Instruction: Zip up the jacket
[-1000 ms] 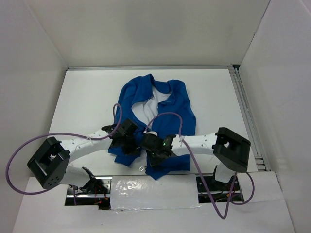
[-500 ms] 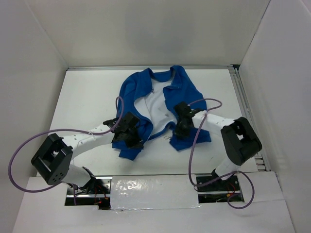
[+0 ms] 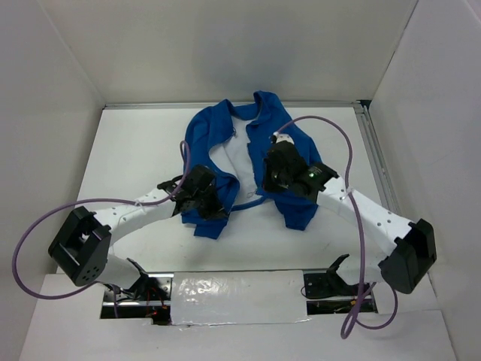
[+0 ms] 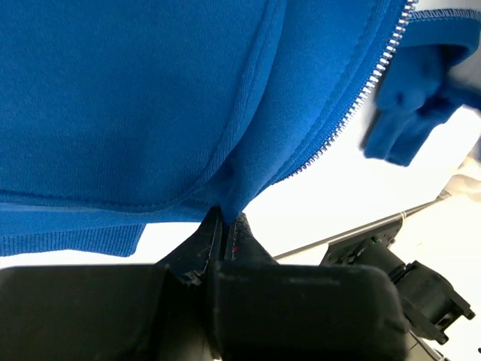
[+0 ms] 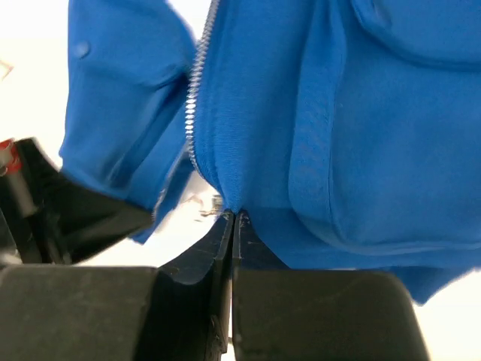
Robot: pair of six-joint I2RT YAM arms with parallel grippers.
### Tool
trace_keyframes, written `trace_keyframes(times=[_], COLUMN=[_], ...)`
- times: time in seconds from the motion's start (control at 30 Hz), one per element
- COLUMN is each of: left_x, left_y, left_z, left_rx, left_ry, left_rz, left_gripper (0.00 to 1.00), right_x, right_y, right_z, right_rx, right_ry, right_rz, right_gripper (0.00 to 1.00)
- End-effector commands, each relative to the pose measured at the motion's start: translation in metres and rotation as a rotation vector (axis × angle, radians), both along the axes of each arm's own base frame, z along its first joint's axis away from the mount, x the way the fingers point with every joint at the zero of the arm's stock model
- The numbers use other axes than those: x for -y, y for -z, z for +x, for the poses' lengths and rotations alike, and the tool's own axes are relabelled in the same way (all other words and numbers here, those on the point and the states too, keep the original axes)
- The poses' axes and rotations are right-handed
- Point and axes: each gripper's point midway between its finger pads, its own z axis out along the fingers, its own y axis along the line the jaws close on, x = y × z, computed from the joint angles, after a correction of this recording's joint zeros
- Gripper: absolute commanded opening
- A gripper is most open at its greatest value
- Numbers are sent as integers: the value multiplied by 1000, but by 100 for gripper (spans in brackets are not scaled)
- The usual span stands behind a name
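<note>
The royal-blue jacket (image 3: 289,147) lies open in the middle of the table, white lining (image 3: 239,162) showing between its two front panels. My left gripper (image 3: 204,197) is shut on the lower part of the left panel; its wrist view shows the jaws pinching blue fabric (image 4: 150,98) beside a line of silver zipper teeth (image 4: 353,105). My right gripper (image 3: 276,174) is shut on the right panel near its inner edge; its wrist view shows the jaws pinching blue fabric (image 5: 353,113) just below zipper teeth (image 5: 197,83). The zipper is open.
A metal rail (image 3: 379,173) runs along the table's right side. White walls stand on the left, back and right. Purple cables (image 3: 45,226) loop off both arms. The arm bases sit at the near edge (image 3: 240,289).
My right gripper has moved from the jacket's lower middle up and to the right, dragging the right panel with it. The jacket has spread open and shifted toward the back. The left gripper barely moved.
</note>
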Motion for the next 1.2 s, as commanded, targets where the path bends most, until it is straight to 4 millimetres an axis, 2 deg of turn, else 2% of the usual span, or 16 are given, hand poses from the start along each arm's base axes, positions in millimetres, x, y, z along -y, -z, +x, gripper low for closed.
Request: trace_keyframes(times=[0.0, 0.17, 0.23, 0.3, 0.33, 0.43, 0.5, 0.57, 0.67, 0.73, 0.8, 1.07, 1.17], left_x=[3, -3, -6, -7, -8, -9, -9, -8, -5, -4, -3, -3, -4], left_y=[-12, -6, 0, 2, 3, 5, 5, 6, 6, 6, 7, 1, -1], left_z=[-2, -10, -17, -20, -22, -24, -25, -27, -28, -28, -28, -29, -28], left_rx=[33, 4, -8, -13, -16, -24, -26, -26, -24, -25, -27, -5, 5], left_ry=[16, 7, 12, 13, 13, 10, 10, 14, 26, 29, 30, 42, 38], left_rz=[-53, -40, -40, -43, -41, -25, -17, -16, -22, -21, -19, -25, -27], left_gripper=[0, 0, 0, 0, 0, 0, 0, 0, 0, 0, 0, 0, 0], right_x=[-17, -23, -31, -30, -30, -34, -35, -34, -29, -27, -27, -31, -32], right_y=[39, 114, 128, 143, 146, 147, 141, 131, 122, 121, 122, 148, 164], right_z=[-26, -56, -67, -73, -76, -79, -79, -78, -76, -76, -76, -73, -75], right_rx=[-74, -235, -264, -289, -296, -303, -283, -256, -238, -232, -232, -265, -297], right_ry=[-158, -172, -203, -199, -201, -191, -177, -162, -119, -97, -77, -36, -42], right_rz=[-36, -150, -167, -215, -227, -212, -199, -185, -175, -170, -159, -179, -205], right_gripper=[0, 0, 0, 0, 4, 20, 39, 46, 50, 56, 57, 58, 57])
